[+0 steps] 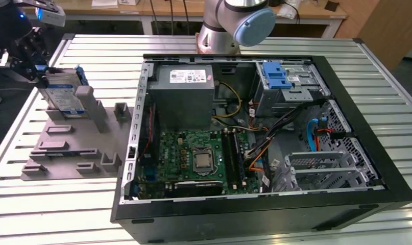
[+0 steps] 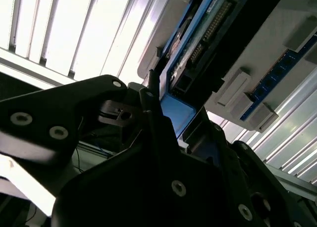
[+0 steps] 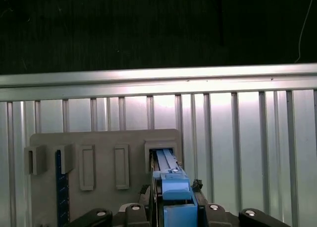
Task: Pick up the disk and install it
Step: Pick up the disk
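My slatted metal surface carries the open black computer case, well away from the jaws. Below them a grey moulded holder stands the disk on edge; the jaws are part open around its blue plastic frame. Stiff, dense, shock-sensitive, I judge: hold the frame's edges.

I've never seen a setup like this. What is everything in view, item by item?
table: one, silver, slatted, under everything.
computer case: one, black, open, exterior view's right.
power supply: one, grey, inside the case.
motherboard: one, green, inside the case.
drive cage: one, silver with blue latch, inside the case.
holder plate: one, grey, exterior view's left.
disk: one, silver with blue frame, upright in the holder plate.
arm: one, grey with blue cap, behind the case.
gripper: one, black, at the disk's top.
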### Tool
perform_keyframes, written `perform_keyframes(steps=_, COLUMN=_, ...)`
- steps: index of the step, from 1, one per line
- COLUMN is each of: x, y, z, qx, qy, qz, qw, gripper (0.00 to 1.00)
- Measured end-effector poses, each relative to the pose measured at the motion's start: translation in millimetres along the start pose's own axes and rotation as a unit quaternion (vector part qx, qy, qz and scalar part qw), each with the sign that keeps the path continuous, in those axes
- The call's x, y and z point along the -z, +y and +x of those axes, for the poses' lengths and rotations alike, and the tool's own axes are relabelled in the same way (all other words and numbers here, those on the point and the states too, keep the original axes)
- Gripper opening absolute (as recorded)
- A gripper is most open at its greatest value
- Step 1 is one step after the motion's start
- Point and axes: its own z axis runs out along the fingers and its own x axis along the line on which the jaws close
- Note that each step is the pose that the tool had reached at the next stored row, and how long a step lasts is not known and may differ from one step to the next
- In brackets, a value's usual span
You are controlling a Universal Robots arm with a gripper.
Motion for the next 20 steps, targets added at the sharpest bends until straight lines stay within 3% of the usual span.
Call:
perform_keyframes(steps=3, x=0.0, y=0.0, z=0.0, qx=0.000, qy=0.0000, qz=0.0000, qw=1.0000, gripper=0.42)
perform_keyframes(steps=4, x=0.0, y=0.0, z=0.0, qx=0.000, qy=0.0000, qz=0.0000, qw=1.0000, gripper=0.36)
perform_keyframes(steps=20, x=0.0, y=-0.1, z=3.8, qx=0.011, qy=0.0006, qz=-0.0001, qw=0.9999, gripper=0.38)
